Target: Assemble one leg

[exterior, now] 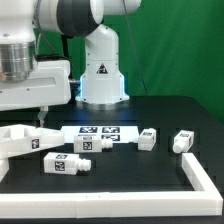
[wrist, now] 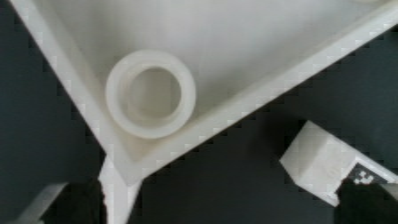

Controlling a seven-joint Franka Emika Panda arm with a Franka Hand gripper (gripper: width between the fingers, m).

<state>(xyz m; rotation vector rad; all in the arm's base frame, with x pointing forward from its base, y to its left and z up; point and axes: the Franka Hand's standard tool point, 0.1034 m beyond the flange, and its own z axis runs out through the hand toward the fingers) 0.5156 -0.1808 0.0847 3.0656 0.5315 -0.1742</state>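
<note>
- my gripper (exterior: 40, 119) hangs low with its jaws spread wide and nothing between them. both fingers show in the wrist view.
- right under me lies the white panel (exterior: 20, 141), flat on the table (exterior: 130, 190). its pointed corner and one round hole (wrist: 151, 95) are below my hand.
- the leg (exterior: 66, 165) is closest to me, just past the panel's edge. it lies on its side with its long axis running across the exterior view and its tags facing that camera.
- a leg (wrist: 334, 160) shows beside the panel's corner in the wrist view. i cannot tell which one it is.
- a second leg (exterior: 95, 144) lies a little further off, on its side, at the edge of the marker board (exterior: 105, 131).
- well away from me, a third leg (exterior: 147, 138) and a fourth leg (exterior: 183, 141) lie slanted and apart from each other.
</note>
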